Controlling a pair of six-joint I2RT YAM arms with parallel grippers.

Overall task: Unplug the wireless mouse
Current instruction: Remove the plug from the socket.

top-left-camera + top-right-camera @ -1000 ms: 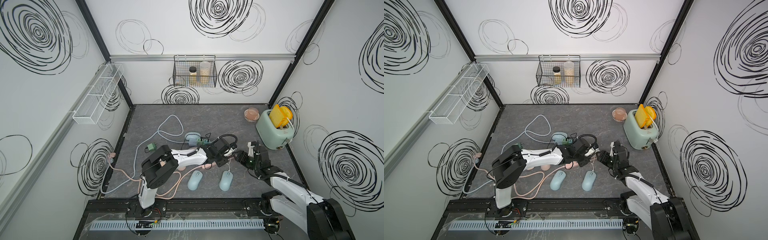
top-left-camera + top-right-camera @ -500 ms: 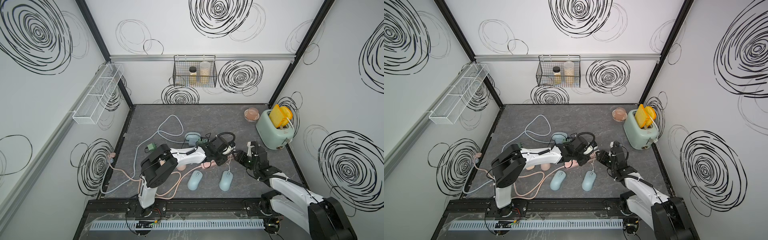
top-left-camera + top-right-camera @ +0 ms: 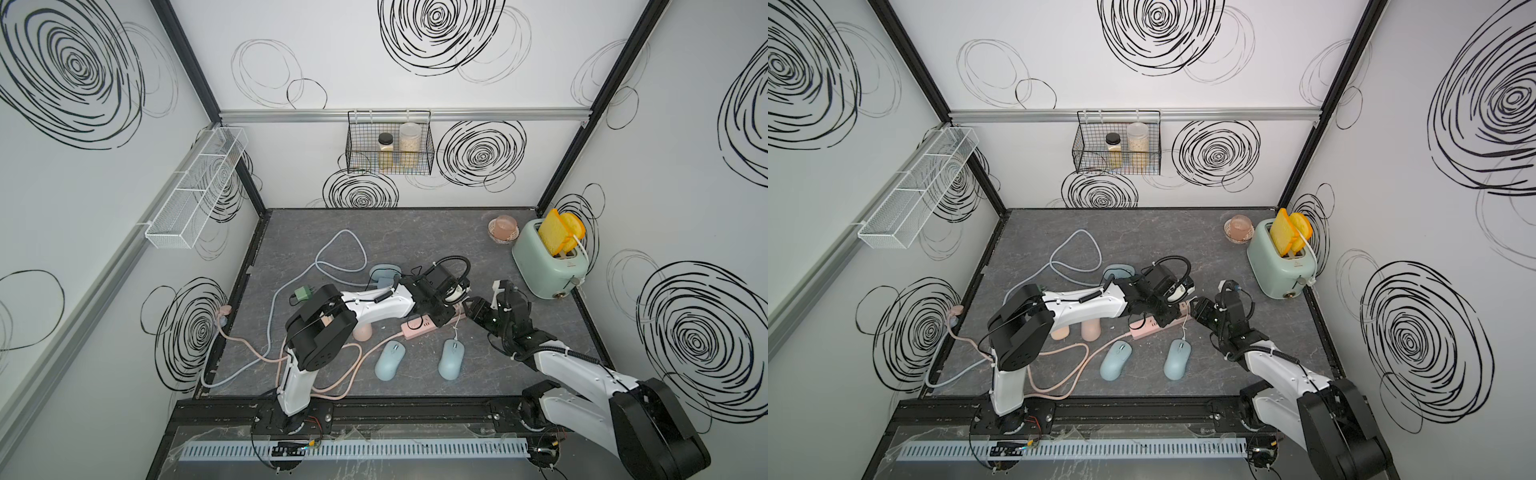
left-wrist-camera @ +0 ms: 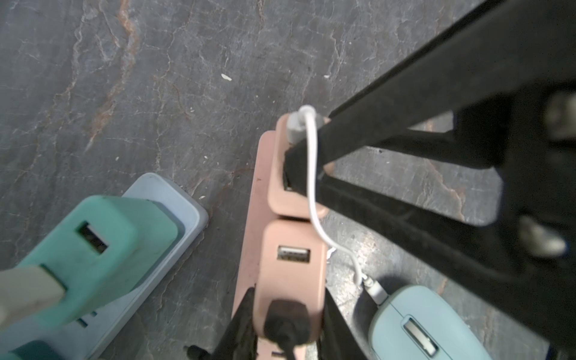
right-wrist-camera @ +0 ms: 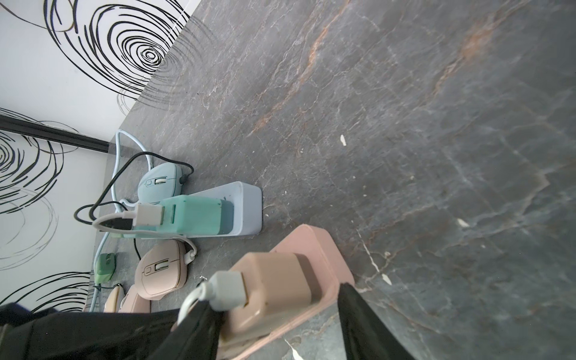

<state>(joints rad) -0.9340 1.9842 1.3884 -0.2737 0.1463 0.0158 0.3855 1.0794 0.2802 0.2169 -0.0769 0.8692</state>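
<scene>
A light blue mouse [image 3: 451, 359] [image 3: 1177, 359] [image 4: 427, 324] lies near the front. Its white cable [image 4: 313, 193] runs up to a white USB plug [image 5: 229, 290] in a pink adapter [image 5: 274, 283] at the end of the pink power strip [image 3: 417, 331] [image 5: 311, 243]. My right gripper [image 3: 473, 309] [image 5: 277, 314] is open and straddles that adapter. One finger lies against the plug side and the other stands just off the strip's rim. My left gripper [image 3: 438, 316] [image 4: 286, 324] is shut on the second pink adapter [image 4: 290, 274], which has a black plug in it.
Another light blue mouse [image 3: 390, 360] lies left of the cabled one. A blue-grey power strip [image 5: 246, 199] with a green adapter [image 5: 193, 215] sits just behind, with pink mice [image 5: 162, 271] and loose cables around it. A mint toaster [image 3: 548, 262] stands at the back right.
My right gripper has edged in over the end of the pink strip and its jaws have narrowed a little. The left gripper keeps its hold in the same place.
</scene>
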